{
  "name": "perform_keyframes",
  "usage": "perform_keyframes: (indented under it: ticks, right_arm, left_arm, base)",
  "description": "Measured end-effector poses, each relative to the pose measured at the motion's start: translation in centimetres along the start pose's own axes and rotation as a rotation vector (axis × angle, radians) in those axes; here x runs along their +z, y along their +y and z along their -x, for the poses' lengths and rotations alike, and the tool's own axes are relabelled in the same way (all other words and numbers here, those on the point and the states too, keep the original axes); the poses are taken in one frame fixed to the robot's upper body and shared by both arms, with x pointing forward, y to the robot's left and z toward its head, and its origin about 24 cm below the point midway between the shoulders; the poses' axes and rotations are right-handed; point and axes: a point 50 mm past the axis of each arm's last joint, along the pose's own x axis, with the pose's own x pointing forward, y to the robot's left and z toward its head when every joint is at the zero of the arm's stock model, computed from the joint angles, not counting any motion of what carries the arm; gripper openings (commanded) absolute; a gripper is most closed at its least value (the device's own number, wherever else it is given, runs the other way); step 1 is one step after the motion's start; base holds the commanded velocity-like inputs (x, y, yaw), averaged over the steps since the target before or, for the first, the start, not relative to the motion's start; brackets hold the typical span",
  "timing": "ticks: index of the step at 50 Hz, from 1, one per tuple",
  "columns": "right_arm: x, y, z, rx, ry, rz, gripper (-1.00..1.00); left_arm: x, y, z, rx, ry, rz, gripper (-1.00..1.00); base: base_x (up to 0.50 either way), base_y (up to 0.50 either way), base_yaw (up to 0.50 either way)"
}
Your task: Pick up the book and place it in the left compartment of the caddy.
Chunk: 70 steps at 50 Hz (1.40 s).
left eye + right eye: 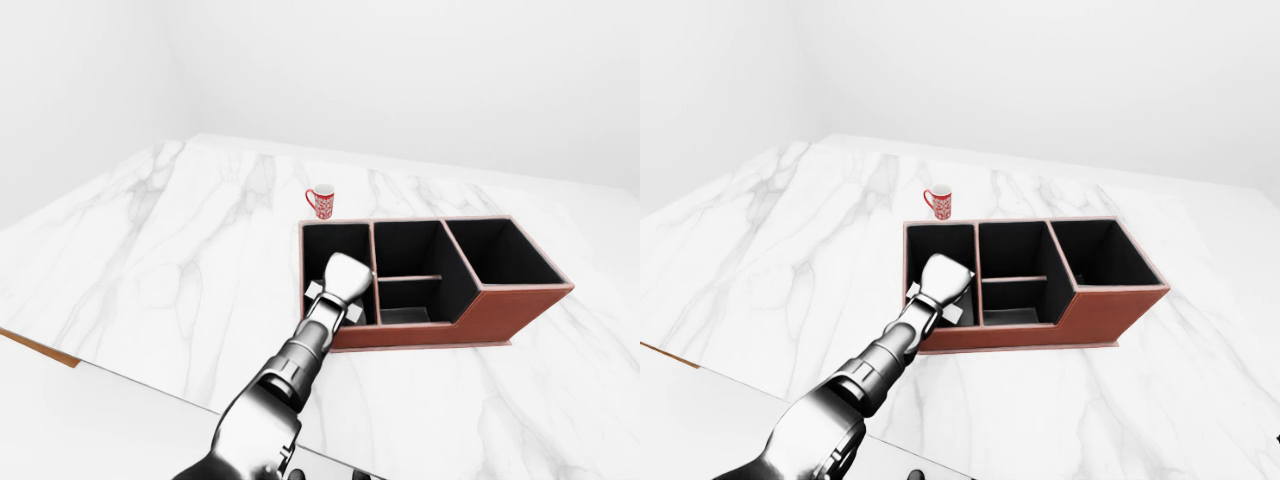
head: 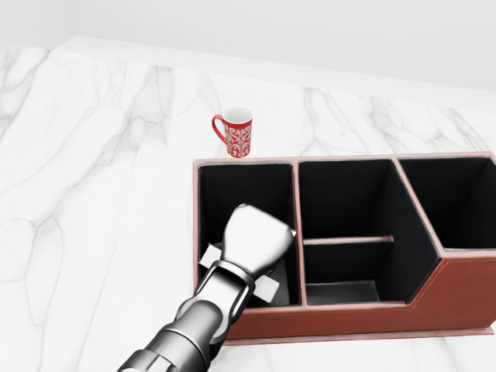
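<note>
The red-brown caddy (image 2: 465, 294) with black insides stands on the white marble top. My left hand (image 2: 256, 236) reaches down into its left compartment (image 2: 244, 190), the back of the hand turned to the camera and the fingers hidden beneath it. A pale, flat book (image 2: 209, 256) pokes out on both sides of the wrist and sits low inside that compartment, near its bottom wall in the head view. It stays with the hand, which appears shut on it. My right hand does not show in any view.
A red patterned mug (image 2: 236, 132) stands just above the caddy's top-left corner in the head view. The middle compartment has a cross divider (image 2: 349, 240); the right one (image 2: 453, 201) is open. A table edge (image 1: 40, 350) shows at the left-eye view's lower left.
</note>
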Motion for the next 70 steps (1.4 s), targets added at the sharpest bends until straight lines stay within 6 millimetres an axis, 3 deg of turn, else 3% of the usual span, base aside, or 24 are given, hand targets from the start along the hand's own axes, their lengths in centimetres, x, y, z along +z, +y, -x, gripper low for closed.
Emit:
perform_keyframes:
  ticks: [14,16,18,19,21,33,45,50,70]
  right_arm:
    - [-0.1,0.0,0.0,0.000,0.002,0.003,1.00]
    - [-0.1,0.0,0.0,0.000,0.002,0.003,1.00]
    - [-0.1,0.0,0.0,0.000,0.002,0.004,1.00]
    - [-0.1,0.0,0.0,0.000,0.002,0.004,1.00]
    - [-0.1,0.0,0.0,0.000,0.002,0.004,1.00]
    - [-0.2,0.0,0.0,0.001,0.003,0.007,1.00]
    - [-0.3,0.0,0.0,0.000,0.006,0.012,1.00]
    - [-0.4,0.0,-0.1,-0.002,0.007,0.013,1.00]
    - [-0.4,-0.1,0.0,-0.003,0.009,0.016,1.00]
  left_arm:
    - [-0.2,-0.1,-0.3,-0.023,-0.020,0.030,-1.00]
    - [-0.2,0.0,-0.4,-0.022,-0.024,0.027,-0.19]
    - [-0.4,0.1,-0.5,-0.023,-0.018,0.031,0.44]
    - [-0.7,0.4,-0.7,-0.018,-0.009,0.033,0.92]
    - [-1.1,0.5,-0.8,-0.018,0.008,0.048,1.00]
    - [-1.6,-2.7,1.7,-0.117,0.088,0.131,1.00]
    - [-2.5,-2.1,2.8,-0.047,0.142,0.138,1.00]
    - [-2.9,-0.4,3.3,0.006,0.158,0.128,1.00]
    - [-4.2,9.5,6.6,0.324,0.218,0.012,1.00]
  base:
    - [0.00,0.00,0.00]
    - [0.00,0.00,0.00]
    - [0.00,0.00,0.00]
    - [0.00,0.00,0.00]
    - [0.00,0.00,0.00]
    - [0.00,0.00,0.00]
    - [0.00,0.00,0.00]
    - [0.00,0.00,0.00]
    - [0.00,0.00,0.00]
